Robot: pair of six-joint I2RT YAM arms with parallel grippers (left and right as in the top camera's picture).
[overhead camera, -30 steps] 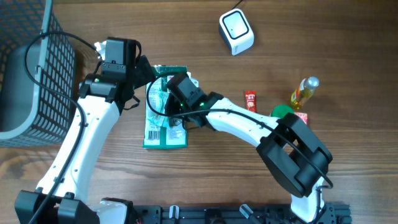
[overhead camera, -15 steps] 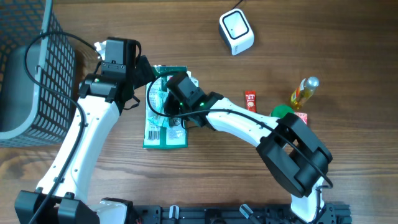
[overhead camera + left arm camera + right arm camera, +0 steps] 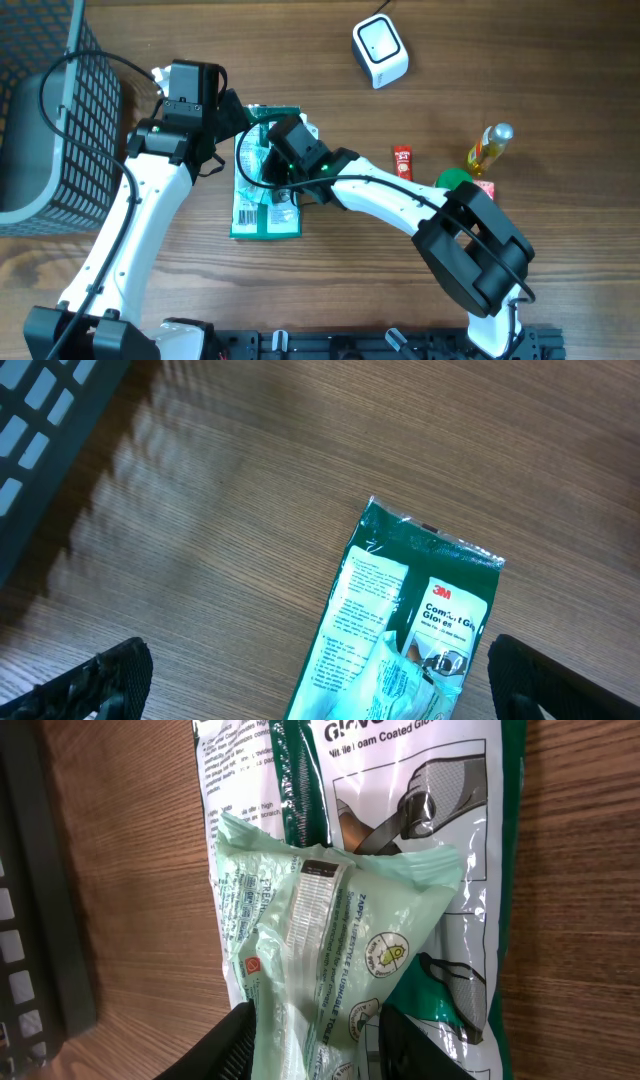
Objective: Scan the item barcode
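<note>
Pouch: a pale green pouch (image 3: 330, 960) lies on top of the glove pack (image 3: 266, 190), toward the bench's left middle; printed face with a white label strip is up, so a code could be read once it is lifted.
Right gripper: the right gripper (image 3: 310, 1045) sits low over the pouch with its jaws narrow, one on each side of the pouch's near end; whether they pinch the pouch yet, or bear any of its weight, I cannot tell.
Left gripper: the left gripper (image 3: 320, 675) hangs wide apart above the pack's top edge, holding nothing, seemingly parked clear of the other arm.
Scanner: the white scanner (image 3: 380, 52) stands near the bench's far edge, well apart from the pouch; my guess is the pouch has to travel there.
Basket: a dark basket (image 3: 45, 120) fills the left edge.
Others: a bottle (image 3: 488, 148) and a red sachet (image 3: 403, 162) wait to the right.
</note>
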